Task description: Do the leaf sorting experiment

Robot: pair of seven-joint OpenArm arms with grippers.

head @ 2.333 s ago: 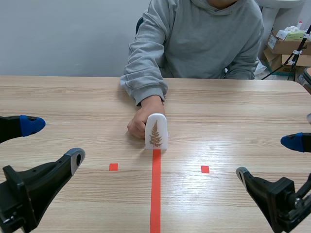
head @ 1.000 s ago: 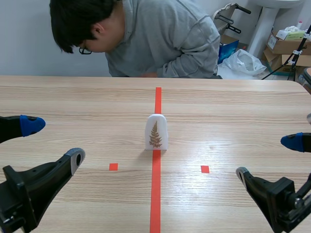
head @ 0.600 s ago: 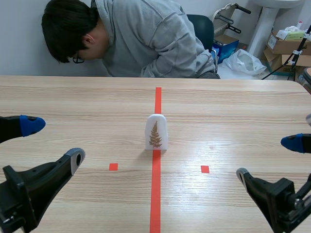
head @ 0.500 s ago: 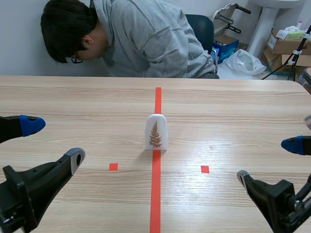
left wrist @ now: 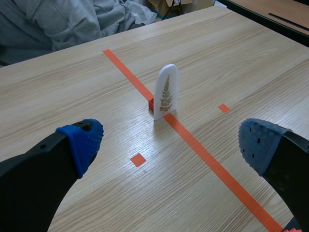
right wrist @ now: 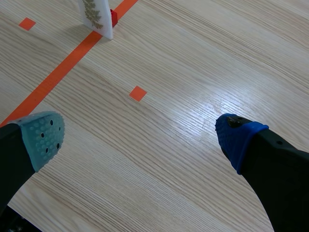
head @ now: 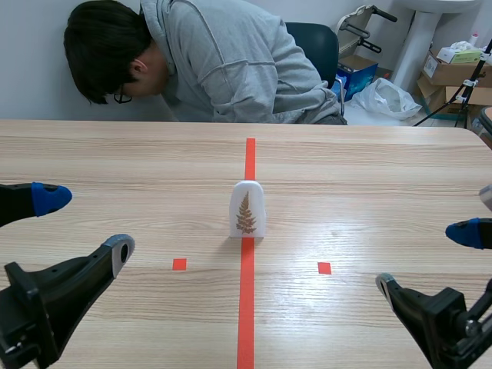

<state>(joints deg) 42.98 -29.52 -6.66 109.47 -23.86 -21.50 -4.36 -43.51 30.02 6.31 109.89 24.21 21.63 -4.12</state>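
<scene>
Your left gripper (head: 84, 224) and right gripper (head: 424, 257) both gape wide — the card (head: 247, 209) stands upright on the red line (head: 246, 307) ahead.

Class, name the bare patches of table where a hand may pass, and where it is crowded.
Bare table lies between the leaf card and the left claw, between it and the right claw, and beyond it toward the person. Crowded only at the near corners.

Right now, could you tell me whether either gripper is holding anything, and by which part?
Nothing is held: the left gripper and the right gripper are both open, and the leaf card stands free, apart from both.
</scene>
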